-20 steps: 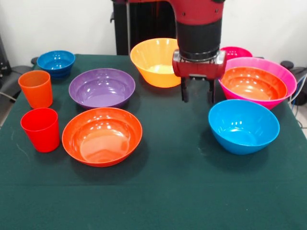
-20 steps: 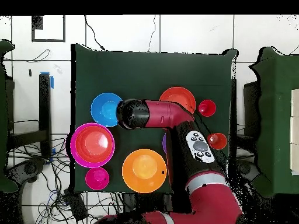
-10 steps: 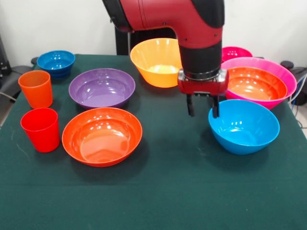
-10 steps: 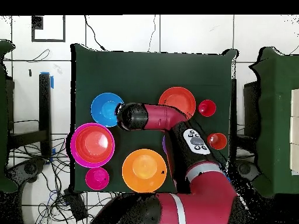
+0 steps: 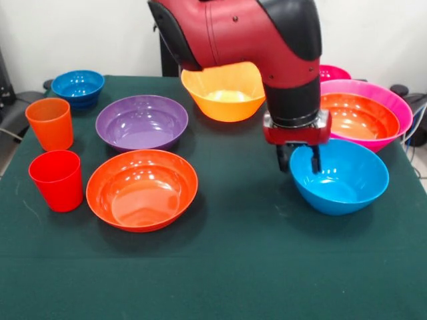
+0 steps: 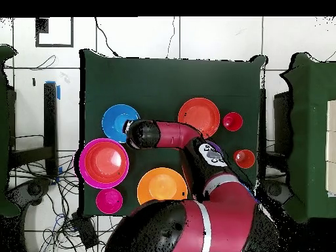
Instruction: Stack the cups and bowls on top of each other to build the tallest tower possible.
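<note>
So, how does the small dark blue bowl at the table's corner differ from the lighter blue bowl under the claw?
The small dark blue plastic bowl is a deeper, darker blue; the larger light blue plastic bowl is brighter, closer to cyan. The dark one is clearly smaller. The dark one stands untouched at a corner, while the claw straddles the light one's rim, one finger inside. Both are round, glossy, upright and empty.

Open green cloth [image 5: 267, 267] before the bowls [image 5: 339, 175]
</note>
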### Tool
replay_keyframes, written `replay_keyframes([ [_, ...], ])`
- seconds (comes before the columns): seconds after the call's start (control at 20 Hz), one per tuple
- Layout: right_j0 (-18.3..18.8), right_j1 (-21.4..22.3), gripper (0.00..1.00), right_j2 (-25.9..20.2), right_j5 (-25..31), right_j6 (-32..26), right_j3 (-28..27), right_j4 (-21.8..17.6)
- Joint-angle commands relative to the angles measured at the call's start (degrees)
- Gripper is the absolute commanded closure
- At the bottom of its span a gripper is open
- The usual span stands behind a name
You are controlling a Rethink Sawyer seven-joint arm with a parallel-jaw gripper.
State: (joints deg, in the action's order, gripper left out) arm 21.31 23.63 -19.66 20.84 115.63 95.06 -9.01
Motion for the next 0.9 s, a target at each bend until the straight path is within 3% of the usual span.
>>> replay_keyframes([
  [0.05, 0.16, -7.67, 0.00, -4.48, -5.54, -0.14, -3.10, -2.90],
  [0.25, 0.34, -8.77, 0.00, -4.59, -7.32, -0.42, -4.04, -3.60],
  [0.3, 0.12, -9.33, 1.00, -4.43, -7.19, -0.69, -5.04, -3.59],
  [0.7, -1.01, -9.51, 1.00, -2.89, -5.72, -1.67, -9.30, -4.32],
  [0.9, -0.88, -7.28, 1.00, -2.64, -2.16, -2.91, -10.22, -4.24],
])
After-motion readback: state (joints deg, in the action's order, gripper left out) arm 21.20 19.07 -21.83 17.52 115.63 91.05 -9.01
